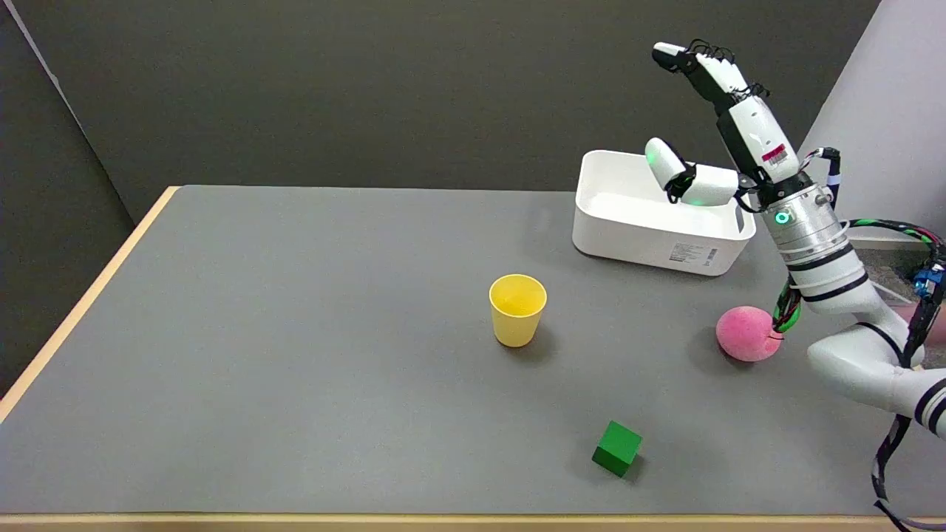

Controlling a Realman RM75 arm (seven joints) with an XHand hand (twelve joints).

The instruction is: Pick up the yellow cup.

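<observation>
1. The right hand (728, 125), black and white with many fingers, hangs in the air at the table's far right, above and in front of the white rectangular plastic bin (643, 229). Its fingers are stretched apart, the thumb juts out to the left, and it holds nothing.
2. The yellow plastic cup (517, 309) stands upright, mouth up, near the middle of the grey table top (295, 355), well apart from the hand and with open table all around it.
3. The step in hand looks like the reach: nothing is touched yet, so the whole pick lies ahead.
4. To do it well, the hand should travel left and down toward the cup with its fingers kept spread, wide enough to pass round the cup's wall.
5. A side approach at about mid-height seems best, thumb on one side and fingers on the other, because a light cup tips or slides if pushed at the rim.
6. The pink foam-like ball (748, 334) lies just beside the forearm, so the arm should lift clear of it as it swings.
7. The small green cube (617, 448) sits nearer the front edge, away from the likely path.
8. Close gently, then lift straight up.
</observation>
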